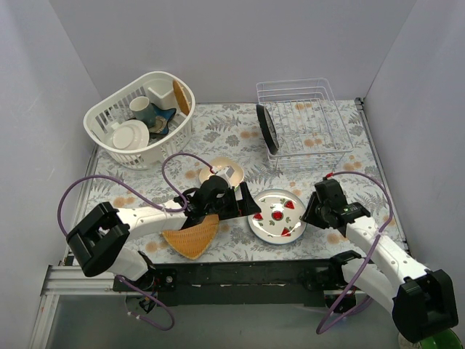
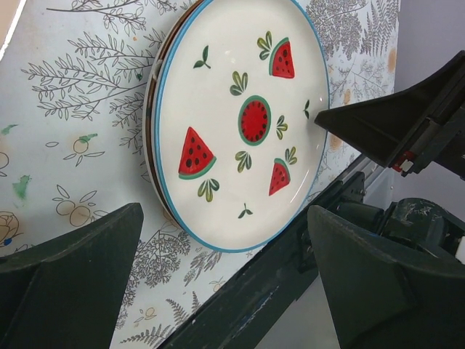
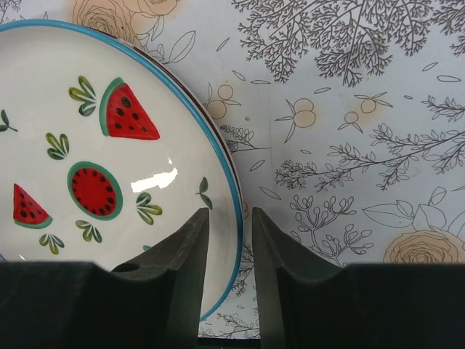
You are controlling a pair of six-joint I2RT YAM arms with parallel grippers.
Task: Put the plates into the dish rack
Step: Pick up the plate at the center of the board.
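Observation:
A white round plate (image 1: 277, 216) with red watermelon marks lies flat on the table, on top of a dark-rimmed plate whose edge (image 2: 149, 145) shows beneath it. It also shows in the left wrist view (image 2: 218, 80) and in the right wrist view (image 3: 87, 123). My right gripper (image 1: 306, 212) (image 3: 229, 212) is at its right rim, jaws close together with the rim between them. My left gripper (image 1: 251, 203) (image 2: 225, 218) is wide open and empty, just left of the plate. The white wire dish rack (image 1: 309, 120) stands at the back right with a dark plate (image 1: 267, 129) upright at its left end.
An orange woven triangular tray (image 1: 192, 236) lies under my left arm. A cream dish (image 1: 221, 172) sits behind the left gripper. A white slotted basket (image 1: 138, 120) with cups and a plain plate stands at the back left. The black front rail (image 2: 269, 283) runs close to the plate.

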